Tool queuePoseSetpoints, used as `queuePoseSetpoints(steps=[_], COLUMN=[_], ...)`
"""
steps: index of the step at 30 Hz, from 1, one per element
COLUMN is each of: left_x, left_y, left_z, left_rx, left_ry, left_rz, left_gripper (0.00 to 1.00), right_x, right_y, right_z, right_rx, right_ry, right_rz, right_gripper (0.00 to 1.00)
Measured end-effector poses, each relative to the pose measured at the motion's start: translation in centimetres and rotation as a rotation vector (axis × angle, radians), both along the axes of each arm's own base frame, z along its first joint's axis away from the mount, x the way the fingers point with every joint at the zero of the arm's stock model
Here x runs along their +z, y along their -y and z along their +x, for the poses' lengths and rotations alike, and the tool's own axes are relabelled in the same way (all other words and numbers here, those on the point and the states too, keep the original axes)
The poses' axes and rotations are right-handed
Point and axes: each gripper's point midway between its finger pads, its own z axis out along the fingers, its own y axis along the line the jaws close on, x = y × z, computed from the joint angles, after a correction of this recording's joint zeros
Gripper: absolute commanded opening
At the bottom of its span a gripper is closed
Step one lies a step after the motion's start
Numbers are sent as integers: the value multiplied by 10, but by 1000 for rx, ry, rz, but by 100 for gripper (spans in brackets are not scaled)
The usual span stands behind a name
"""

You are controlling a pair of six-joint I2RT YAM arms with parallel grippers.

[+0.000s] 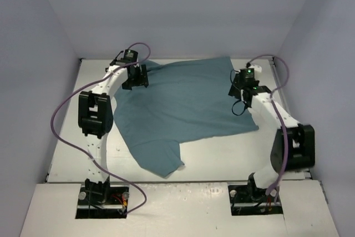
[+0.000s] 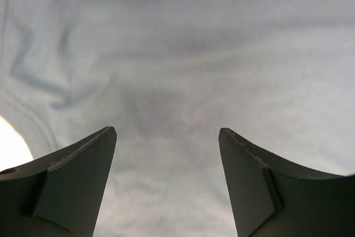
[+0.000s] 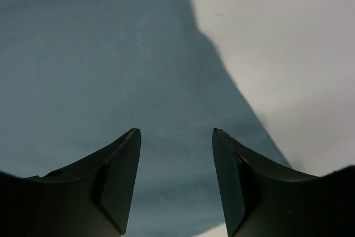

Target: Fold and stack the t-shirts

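Note:
A teal t-shirt (image 1: pixel 183 104) lies spread flat on the white table, one sleeve pointing to the near edge (image 1: pixel 161 159). My left gripper (image 1: pixel 135 79) is open, hovering just over the shirt's far left part; in the left wrist view (image 2: pixel 166 131) wrinkled cloth (image 2: pixel 177 70) fills the frame between its jaws. My right gripper (image 1: pixel 239 104) is open over the shirt's right edge; the right wrist view (image 3: pixel 176 131) shows smooth cloth (image 3: pixel 100 70) below it, with the cloth's edge running diagonally to its right.
White table top (image 1: pixel 222 154) with grey walls on three sides. Bare table shows right of the shirt in the right wrist view (image 3: pixel 288 54). Purple cables loop off both arms.

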Motion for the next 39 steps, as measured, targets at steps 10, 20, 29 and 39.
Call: queuePoseSetpoints(steps=[10, 20, 29, 39], left_x=[-58, -57, -49, 72], left_y=[-13, -28, -40, -42], left_z=[-56, -4, 51, -41], left_rx=[-1, 29, 30, 42], left_ry=[-198, -156, -56, 39], left_rz=[91, 97, 69, -13], left_gripper=[70, 69, 73, 74], right_x=[-118, -117, -113, -57], right_y=[-46, -68, -77, -87], right_z=[17, 76, 123, 79], right_rx=[206, 244, 256, 317], right_ry=[-260, -147, -77, -42], right_rz=[-2, 10, 9, 17], right_gripper=[52, 53, 55, 57])
